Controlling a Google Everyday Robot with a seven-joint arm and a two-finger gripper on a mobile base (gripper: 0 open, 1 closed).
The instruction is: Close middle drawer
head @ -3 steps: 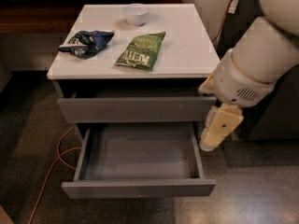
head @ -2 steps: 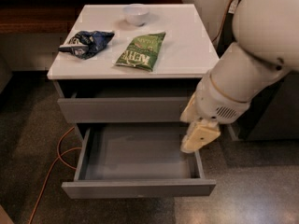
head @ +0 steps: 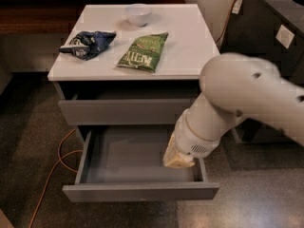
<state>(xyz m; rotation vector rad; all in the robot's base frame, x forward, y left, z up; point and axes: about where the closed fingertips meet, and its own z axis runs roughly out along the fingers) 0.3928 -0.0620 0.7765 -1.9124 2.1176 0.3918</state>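
Observation:
The middle drawer (head: 140, 192) is pulled far out of the white-topped cabinet (head: 190, 56). Its shallow grey box is empty and its flat front panel faces me. The uppermost grey drawer (head: 123, 112) sits above it, out by a small amount. My gripper (head: 179, 159) is the cream-coloured end of the big white arm (head: 247, 96). It hangs over the right side of the open drawer's box, just behind the front panel and next to the right wall. The arm hides the drawer's right rear corner. The lowest drawer is hidden below the open one.
On the cabinet top lie a green chip bag (head: 144, 51), a dark blue bag (head: 88, 43) and a white bowl (head: 138, 14). An orange cable (head: 57, 167) runs over the floor at the left. A dark cabinet (head: 278, 37) stands at the right.
The arm has swung left and down, bringing the gripper from beside the drawer's right edge to over its inside. The drawer stays open as before.

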